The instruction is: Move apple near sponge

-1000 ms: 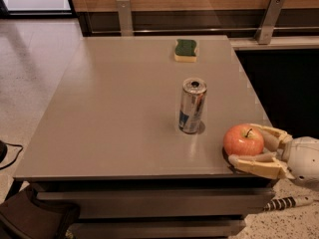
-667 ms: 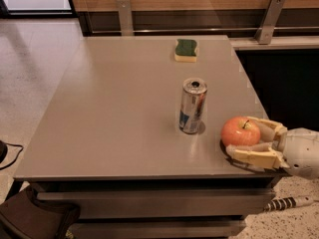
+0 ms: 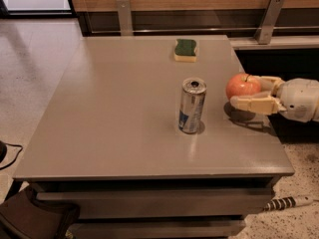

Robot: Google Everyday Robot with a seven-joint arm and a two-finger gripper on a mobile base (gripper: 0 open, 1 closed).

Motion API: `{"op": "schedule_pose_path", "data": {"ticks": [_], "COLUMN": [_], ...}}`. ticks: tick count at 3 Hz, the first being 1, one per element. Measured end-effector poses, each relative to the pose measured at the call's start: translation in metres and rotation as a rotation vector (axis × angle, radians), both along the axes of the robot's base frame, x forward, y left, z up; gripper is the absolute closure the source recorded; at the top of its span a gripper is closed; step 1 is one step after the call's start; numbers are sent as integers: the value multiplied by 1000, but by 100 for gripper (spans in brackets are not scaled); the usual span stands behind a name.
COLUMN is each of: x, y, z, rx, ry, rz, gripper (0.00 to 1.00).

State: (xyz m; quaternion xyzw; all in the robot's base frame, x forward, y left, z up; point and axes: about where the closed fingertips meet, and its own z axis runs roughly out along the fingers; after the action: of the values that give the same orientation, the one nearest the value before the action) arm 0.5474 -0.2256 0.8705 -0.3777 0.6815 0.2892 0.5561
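Note:
The red-orange apple (image 3: 242,85) is held between the two cream fingers of my gripper (image 3: 247,90), which reaches in from the right. It hangs a little above the grey table (image 3: 119,108) near the right edge, with its shadow on the surface below. The gripper is shut on the apple. The sponge (image 3: 185,50), dark green on pale yellow foam, lies at the far edge of the table, up and to the left of the apple.
An upright silver and blue can (image 3: 192,106) stands mid-table, left of the apple. Two metal posts (image 3: 124,17) and a wooden wall stand behind the table. A black bag (image 3: 35,218) sits on the floor at lower left, a cable end at lower right.
The gripper has lifted the apple off the table and carried it toward the far side, closer to the sponge. The can and sponge have not moved.

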Motion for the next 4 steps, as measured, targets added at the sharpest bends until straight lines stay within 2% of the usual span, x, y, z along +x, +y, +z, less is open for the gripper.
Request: {"op": "schedule_pose_path", "data": {"ticks": [1, 2, 4], "x": [48, 92, 190], "y": [-21, -27, -35], "z": [24, 29, 3], "rx": [-85, -139, -176], "ry": [22, 35, 55], "rz": [-59, -92, -221], "gripper": [100, 100, 100]}}
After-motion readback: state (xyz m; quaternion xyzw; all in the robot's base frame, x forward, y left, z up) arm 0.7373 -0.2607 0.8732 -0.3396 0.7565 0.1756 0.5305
